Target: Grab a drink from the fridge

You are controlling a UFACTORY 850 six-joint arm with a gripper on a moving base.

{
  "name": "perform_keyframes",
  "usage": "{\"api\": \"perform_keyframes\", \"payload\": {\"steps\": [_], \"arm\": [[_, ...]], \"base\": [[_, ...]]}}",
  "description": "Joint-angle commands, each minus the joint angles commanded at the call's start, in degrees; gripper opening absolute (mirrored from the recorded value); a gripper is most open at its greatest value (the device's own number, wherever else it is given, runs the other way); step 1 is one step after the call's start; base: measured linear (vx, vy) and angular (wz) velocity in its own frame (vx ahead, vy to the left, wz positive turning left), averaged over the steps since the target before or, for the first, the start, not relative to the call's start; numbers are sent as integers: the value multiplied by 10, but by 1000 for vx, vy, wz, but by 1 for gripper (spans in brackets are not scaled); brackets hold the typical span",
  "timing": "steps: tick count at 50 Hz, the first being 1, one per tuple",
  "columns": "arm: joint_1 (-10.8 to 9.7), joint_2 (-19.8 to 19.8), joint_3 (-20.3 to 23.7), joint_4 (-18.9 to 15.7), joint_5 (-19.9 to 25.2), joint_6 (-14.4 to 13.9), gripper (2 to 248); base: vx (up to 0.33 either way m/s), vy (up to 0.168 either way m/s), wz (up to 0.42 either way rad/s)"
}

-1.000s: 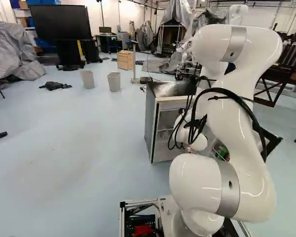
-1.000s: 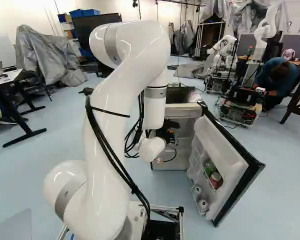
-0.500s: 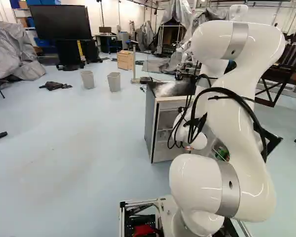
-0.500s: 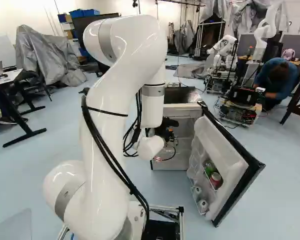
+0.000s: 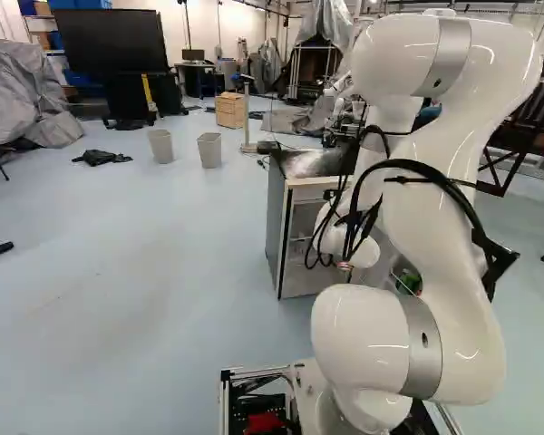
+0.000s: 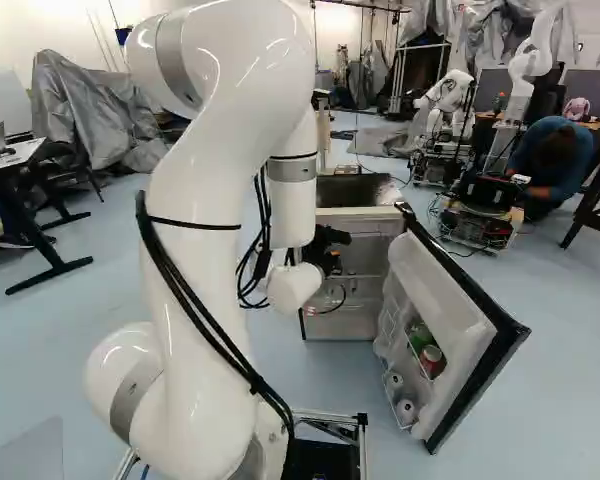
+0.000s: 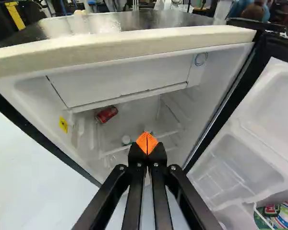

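Since the earlier frames my arm (image 6: 205,130) has drawn back a little from the fridge (image 6: 365,213), its upper bend higher and nearer the base, and the gripper (image 6: 330,262) has come back with it. The base and the fridge have stayed where they were.

In the wrist view I have the gripper (image 7: 147,143) closed, its orange pads (image 7: 143,142) meeting at the tips with nothing between them, in front of the fridge's open mouth.

The drinks are in the fridge. A red can (image 7: 106,114) lies on its side within, under the freezer box (image 7: 129,84), toward the wall away from the door (image 6: 458,285). Lower inside the fridge, a small white-topped item (image 7: 126,140) sits near the line of my fingertips; I can't tell what it is.

The fridge's door stands open, with a green can (image 6: 419,336) and a second red can (image 6: 432,359) in its rack, and pale can ends (image 6: 406,411) below them. Left of the fridge, well apart, are two bins (image 5: 209,150); beyond its door side stands another robot (image 6: 445,98).
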Motion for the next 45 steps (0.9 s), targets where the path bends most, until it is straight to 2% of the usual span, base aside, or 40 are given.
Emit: {"api": "perform_keyframes", "payload": {"steps": [21, 45], "arm": [[37, 89, 36, 5, -42, 0, 26], [91, 220, 89, 13, -103, 0, 26]], "base": [[0, 0, 0], [0, 0, 0]]}}
